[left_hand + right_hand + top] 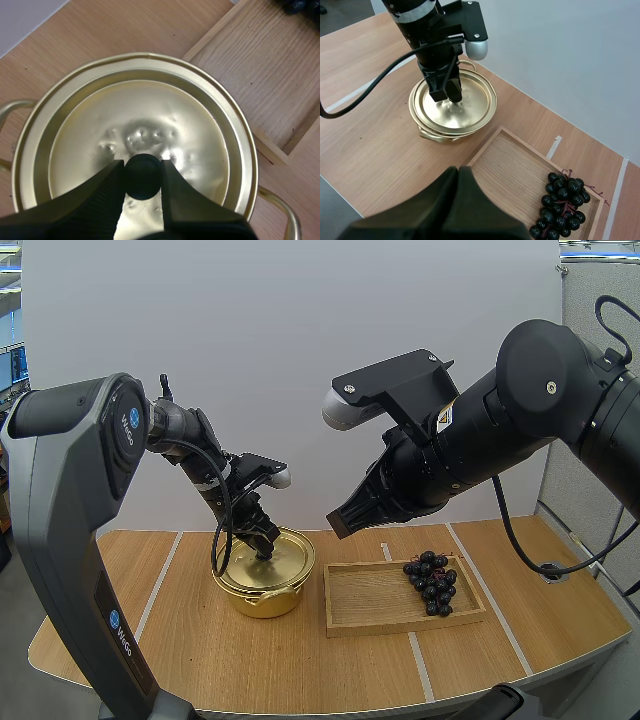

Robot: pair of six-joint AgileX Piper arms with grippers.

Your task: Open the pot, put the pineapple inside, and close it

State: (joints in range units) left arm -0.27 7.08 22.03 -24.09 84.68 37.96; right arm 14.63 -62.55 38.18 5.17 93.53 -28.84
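A gold pot (262, 592) stands on the table with its gold lid (150, 115) lying on it. My left gripper (267, 548) reaches down onto the lid's centre, and its tips pinch the black knob (142, 176) from both sides. A bunch of dark grapes (432, 583) lies at the right end of a wooden tray (365, 602). My right gripper (342, 521) hangs shut in the air above the tray's left end, holding nothing. In the right wrist view its fingers (445, 210) lie together as one wedge over the tray (512, 167), with the grapes (562, 202) beside them.
The tray sits just right of the pot, almost touching it. White tape lines (160, 580) cross the wooden table (170, 640). Bare table lies in front of the pot and the tray. A white wall stands behind the table.
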